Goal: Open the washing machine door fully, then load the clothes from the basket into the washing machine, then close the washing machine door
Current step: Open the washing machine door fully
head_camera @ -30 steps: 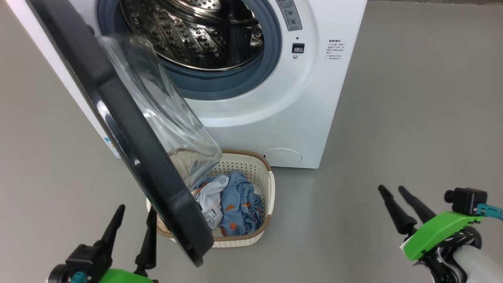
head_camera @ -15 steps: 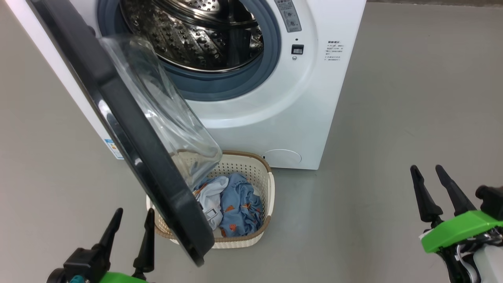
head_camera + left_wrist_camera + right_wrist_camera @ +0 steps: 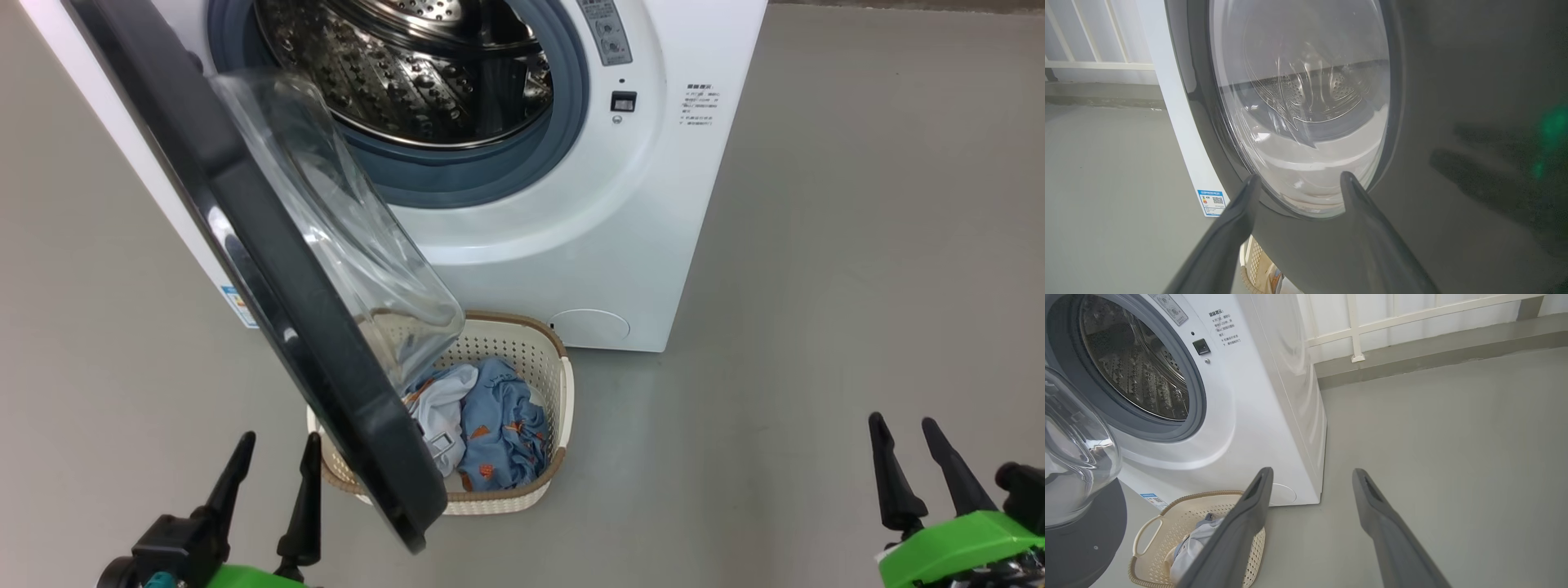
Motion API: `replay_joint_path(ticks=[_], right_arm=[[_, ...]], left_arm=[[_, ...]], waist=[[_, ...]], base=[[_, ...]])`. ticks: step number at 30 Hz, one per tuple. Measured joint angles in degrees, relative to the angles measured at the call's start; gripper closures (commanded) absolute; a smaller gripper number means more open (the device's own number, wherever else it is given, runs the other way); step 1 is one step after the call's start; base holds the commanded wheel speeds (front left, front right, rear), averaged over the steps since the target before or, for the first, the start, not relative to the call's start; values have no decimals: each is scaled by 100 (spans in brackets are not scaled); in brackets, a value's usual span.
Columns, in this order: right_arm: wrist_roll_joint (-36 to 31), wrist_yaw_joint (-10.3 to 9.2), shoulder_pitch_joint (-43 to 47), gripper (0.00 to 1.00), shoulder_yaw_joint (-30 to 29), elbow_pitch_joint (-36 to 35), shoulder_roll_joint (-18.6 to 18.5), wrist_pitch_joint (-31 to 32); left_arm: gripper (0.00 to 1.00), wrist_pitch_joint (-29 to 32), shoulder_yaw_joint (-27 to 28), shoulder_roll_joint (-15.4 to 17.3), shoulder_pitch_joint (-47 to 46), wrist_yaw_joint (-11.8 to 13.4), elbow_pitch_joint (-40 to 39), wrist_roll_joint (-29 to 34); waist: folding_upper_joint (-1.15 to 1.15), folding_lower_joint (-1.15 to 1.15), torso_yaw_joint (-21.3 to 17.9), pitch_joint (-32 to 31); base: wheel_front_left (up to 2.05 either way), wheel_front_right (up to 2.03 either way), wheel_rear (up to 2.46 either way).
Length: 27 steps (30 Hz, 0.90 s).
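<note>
partly over basket (image 3: 565, 390): open w/m door (image 3: 261, 278)

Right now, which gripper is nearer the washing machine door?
Left. The left gripper sits beside the washing machine door, by its lower edge; the right gripper hangs far off across the floor.

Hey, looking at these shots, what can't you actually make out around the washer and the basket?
Head view: the door hides the left half of the basket, so the full pile of clothes is unknown.
Head view: the top of the washing machine is cut off by the upper edge.
Head view: the printed notice is too small to read.
Left wrist view: the blue label is too small to read.
</note>
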Motion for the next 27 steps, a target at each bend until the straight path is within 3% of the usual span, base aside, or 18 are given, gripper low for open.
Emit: replay_joint_path(ticks=[13, 14, 16, 27], right_arm=[[-181, 0, 177, 0, -250, -12, 121, 0], [-181, 0, 177, 0, -249, -13, 121, 0], [-182, 0, 179, 0, -243, -12, 123, 0], [-189, 0, 249, 0, -201, 13, 177, 0]], left_arm=[[0, 0, -22, 4, 0, -1, 2, -2], [38, 0, -22, 4, 0, 0, 2, -8], [100, 0, -31, 5, 0, 0, 13, -10], [100, 0, 338, -4, -5, -1, -521, -279]], waist=[[0, 0, 28, -20], [0, 0, 35, -31], [0, 0, 51, -54], [0, 0, 234, -227]], base=[[0, 0, 0], [0, 0, 0], [0, 0, 0], [0, 0, 0]])
